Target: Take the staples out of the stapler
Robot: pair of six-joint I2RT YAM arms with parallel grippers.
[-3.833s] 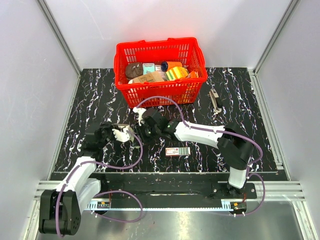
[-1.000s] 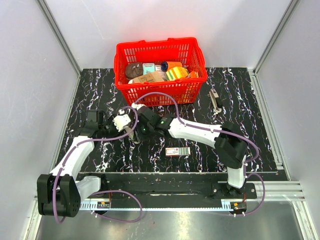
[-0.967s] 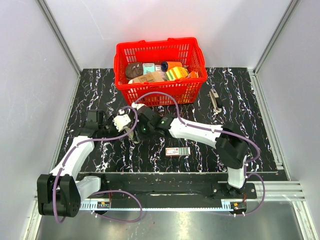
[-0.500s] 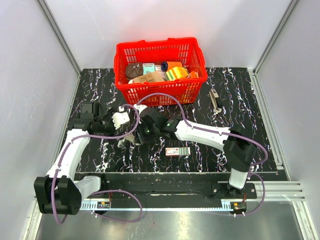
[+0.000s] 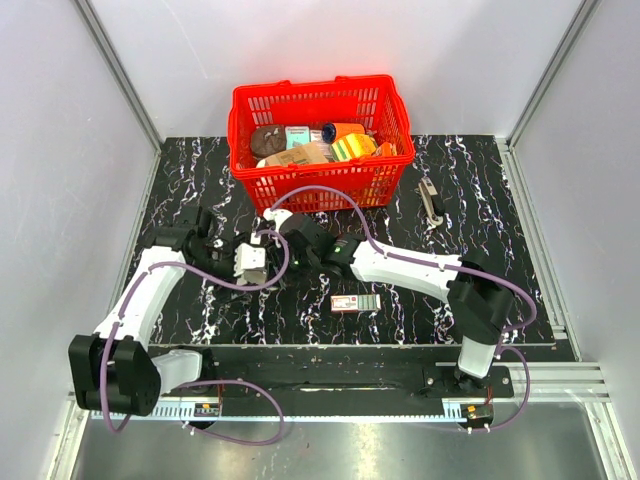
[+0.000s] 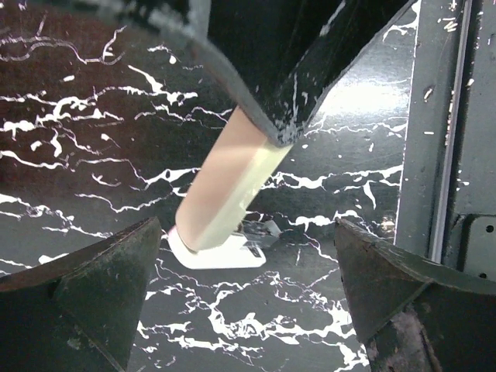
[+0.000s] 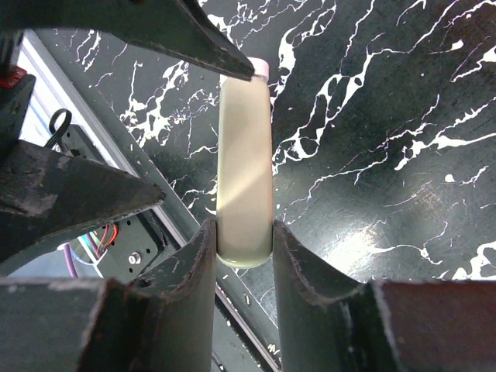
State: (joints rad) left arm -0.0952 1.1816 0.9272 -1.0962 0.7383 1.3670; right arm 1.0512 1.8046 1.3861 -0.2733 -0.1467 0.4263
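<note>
Slim cream plastic stapler [image 7: 244, 155] clamped at one end by the right hand [image 7: 242, 232].
Its far end sits between the wide-spread, empty fingers of the left hand [image 6: 248, 232], over the black marbled tabletop [image 6: 93, 139].

This was a robot lab, not a home or a shop. Plain white walls [image 5: 330, 40] stood on three sides, and grey metal bars [image 5: 120, 75] held them at the corners. The table [image 5: 480, 180] had a black top with white streaks. Two white and black robot arms, the left arm [image 5: 140, 300] and the right arm [image 5: 400, 268], were bolted to a metal rail [image 5: 330, 408] at the near edge. Purple cables [image 5: 240, 439] looped off them. A red basket [image 5: 385, 180] of small packets and boxes sat at the back.
</note>
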